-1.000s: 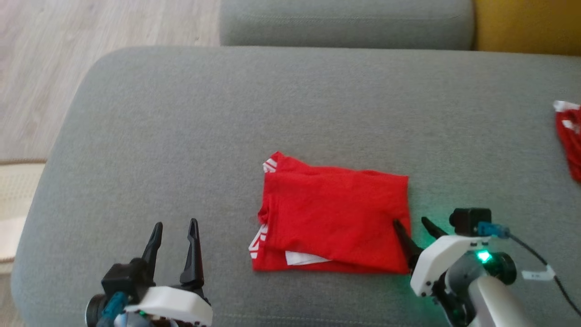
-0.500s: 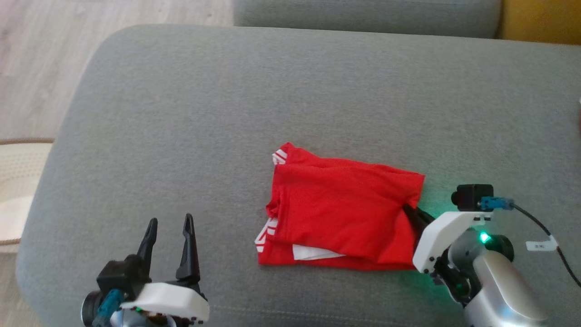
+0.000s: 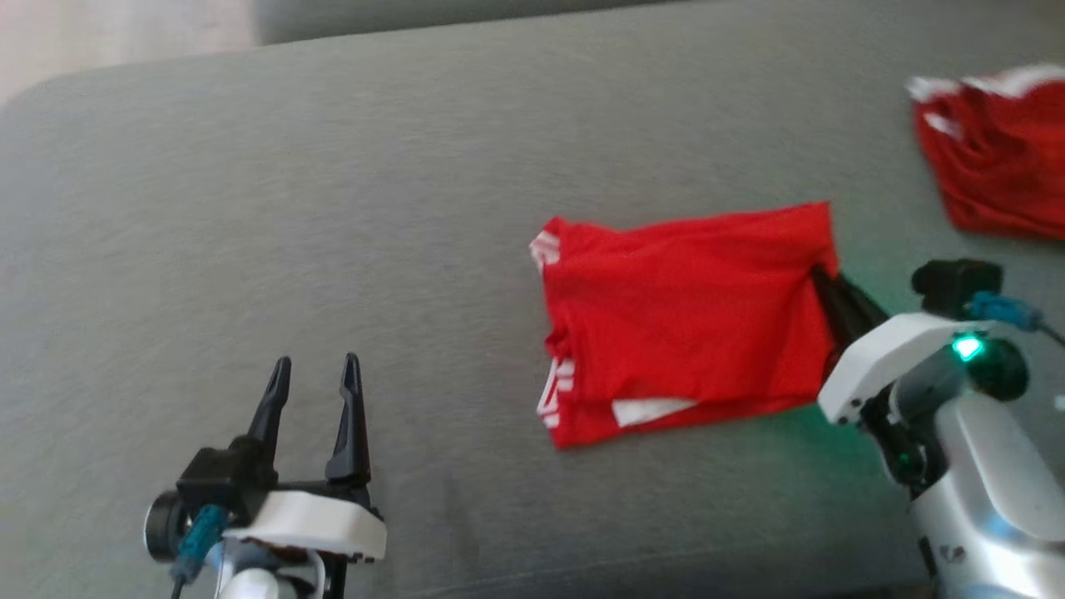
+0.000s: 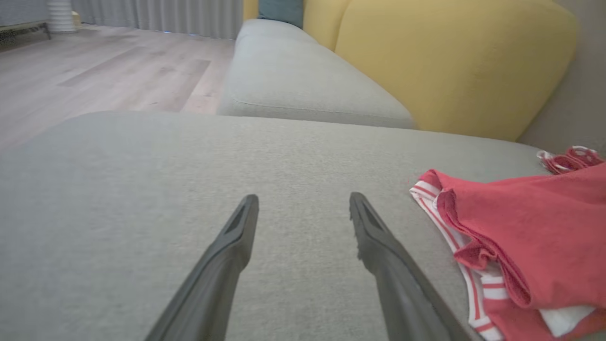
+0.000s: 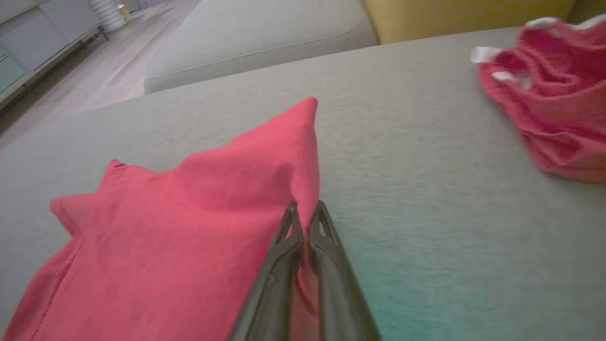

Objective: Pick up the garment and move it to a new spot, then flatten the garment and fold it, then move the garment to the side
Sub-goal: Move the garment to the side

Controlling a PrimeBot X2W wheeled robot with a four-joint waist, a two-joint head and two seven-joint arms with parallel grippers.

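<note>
Head view: a second ago the right gripper (image 3: pixel 819 279) had its two dark fingers spread at the right edge of the folded red fabric garment with white striped trim (image 3: pixel 682 316). Now they are pinched together on that edge, which is drawn up into a peak. The whole picture has shifted, so the camera has turned. The left gripper (image 3: pixel 312 374) is spread and empty as before, low on the left, well apart from the garment. The garment lies on the broad grey woven sofa cushion (image 3: pixel 333 208). A crumpled red and white cloth (image 3: pixel 998 158) sits near the right edge.

Left wrist view: the left gripper (image 4: pixel 303 201) hangs released over bare grey cushion (image 4: pixel 142 189), with the garment (image 4: pixel 521 227) to its right. Beyond are a second grey seat cushion (image 4: pixel 293 80), a mustard-yellow padded backrest (image 4: pixel 450 61), pale wood-plank floor (image 4: pixel 94 71) and grey curtains (image 4: pixel 165 16).

Right wrist view: the right gripper (image 5: pixel 305 208) clamps the garment's (image 5: pixel 189 227) raised edge. The crumpled cloth (image 5: pixel 544 104) lies well apart on the cushion (image 5: pixel 426 166).
</note>
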